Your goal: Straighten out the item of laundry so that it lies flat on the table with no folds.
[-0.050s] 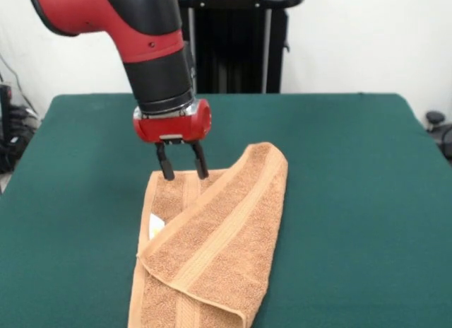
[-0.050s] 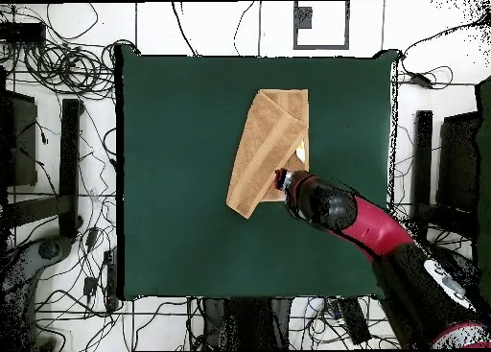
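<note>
The item of laundry [image 1: 212, 243] [image 2: 268, 149] is an orange-tan terry towel lying folded on the green table [image 1: 353, 172] [image 2: 182, 176]. A top layer is folded diagonally over the lower one, with band stripes running along it. A small white tag [image 1: 156, 225] peeks out at its left edge in the front view. My gripper [image 1: 182, 174] [image 2: 281, 180] stands open, pointing down at the towel's far edge, its fingertips [image 1: 168, 174] at or just above the cloth.
The red and black arm [image 2: 364, 223] reaches in over the table's edge in the overhead view. Cables and stands [image 2: 67, 156] lie on the floor around the table. A black pedestal frame [image 1: 233, 45] stands behind the table.
</note>
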{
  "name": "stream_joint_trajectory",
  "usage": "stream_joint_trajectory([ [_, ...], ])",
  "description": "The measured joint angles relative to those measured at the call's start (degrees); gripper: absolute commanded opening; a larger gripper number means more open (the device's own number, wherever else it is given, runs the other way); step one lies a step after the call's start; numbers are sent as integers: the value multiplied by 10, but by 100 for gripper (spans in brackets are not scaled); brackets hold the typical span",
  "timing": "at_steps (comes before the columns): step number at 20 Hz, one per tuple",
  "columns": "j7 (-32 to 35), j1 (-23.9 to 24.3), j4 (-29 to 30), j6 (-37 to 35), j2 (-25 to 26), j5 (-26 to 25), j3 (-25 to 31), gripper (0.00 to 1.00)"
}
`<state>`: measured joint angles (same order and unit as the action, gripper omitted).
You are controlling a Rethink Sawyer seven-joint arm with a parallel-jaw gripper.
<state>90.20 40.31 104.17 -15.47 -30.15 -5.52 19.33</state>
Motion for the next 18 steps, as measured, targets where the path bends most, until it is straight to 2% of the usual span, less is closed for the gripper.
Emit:
stream_joint_trajectory([
  [7,0,-1,-15,-32,11,2,0,100],
  [18,0,-4,-70,-58,58,3,12,100],
])
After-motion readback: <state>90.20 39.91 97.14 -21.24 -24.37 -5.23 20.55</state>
